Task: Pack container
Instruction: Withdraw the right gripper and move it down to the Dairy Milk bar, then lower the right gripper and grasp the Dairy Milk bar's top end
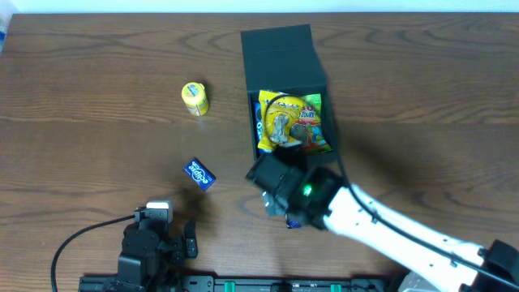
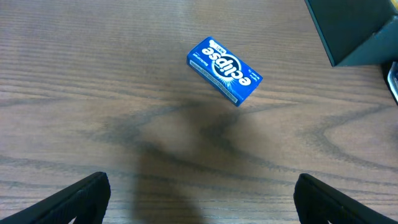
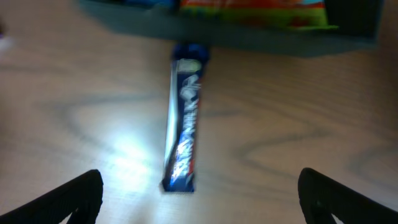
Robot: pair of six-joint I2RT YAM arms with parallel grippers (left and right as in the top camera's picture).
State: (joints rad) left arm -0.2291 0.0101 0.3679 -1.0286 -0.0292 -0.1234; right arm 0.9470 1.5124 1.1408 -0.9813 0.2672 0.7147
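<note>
Hovering spread apart, empty: left hand [image 2: 202, 205] near blue gum pack [image 2: 224, 70], right hand [image 3: 199, 199] over blue bar [image 3: 183, 124] beside container [image 1: 280, 50].

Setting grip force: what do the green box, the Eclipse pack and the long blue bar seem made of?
Green box: matte cardboard, flat panels with folded edges. Eclipse pack: likely printed card, crisp corners, slight sheen. Long blue bar: probably glossy plastic film wrapper, glare along it, though blurred.
</note>
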